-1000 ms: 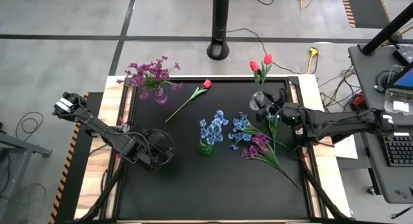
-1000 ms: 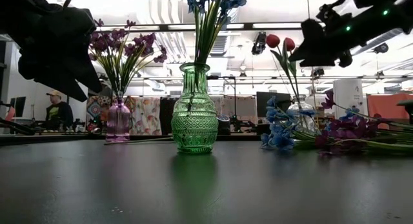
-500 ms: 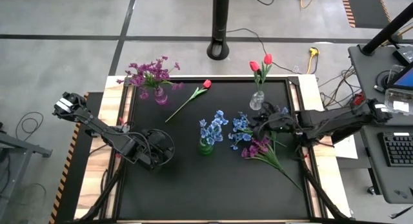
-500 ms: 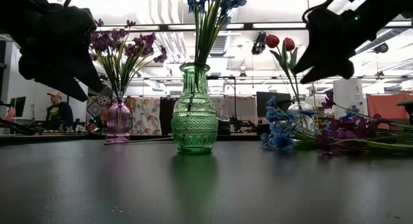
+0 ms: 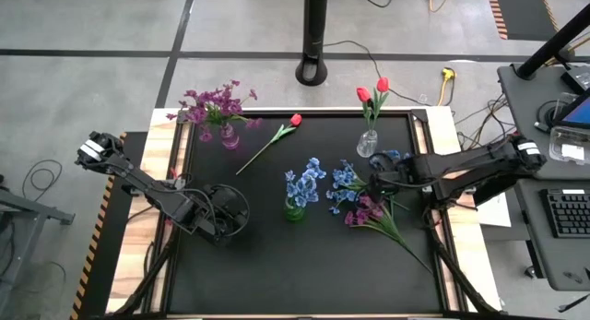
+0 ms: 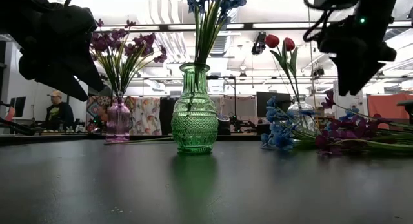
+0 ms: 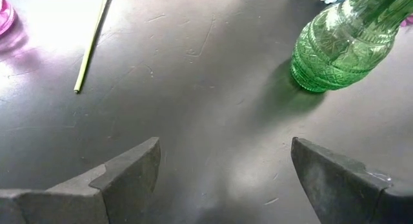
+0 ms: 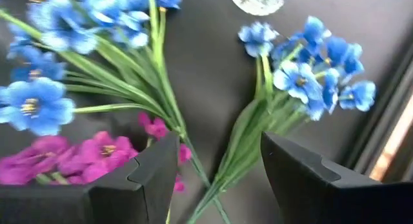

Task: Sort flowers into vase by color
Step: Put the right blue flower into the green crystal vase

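Note:
A loose pile of blue [image 5: 344, 180] and purple-magenta flowers [image 5: 369, 207] lies on the black mat right of centre, stems running toward the near right. My right gripper [image 5: 381, 175] [image 8: 216, 179] hovers over this pile, open and pointing down, with green stems [image 8: 222, 162] below the gap between its fingers. It stands clear above the pile in the low view [image 6: 353, 69]. A single red tulip [image 5: 295, 120] lies flat on the mat. My left gripper [image 5: 221, 214] [image 7: 222, 169] waits open near the table's left side, touching nothing.
A green vase [image 5: 294, 209] [image 7: 339, 50] with blue flowers stands mid-table. A pink vase [image 5: 229, 137] with purple flowers stands far left. A clear vase [image 5: 368, 143] with two red tulips stands close behind my right gripper. A person [image 6: 58, 111] is in the room beyond the table.
My right gripper has moved from beside the clear vase toward the loose flower pile and has tipped from slanting to pointing straight down over it. The flowers and vases have not moved.

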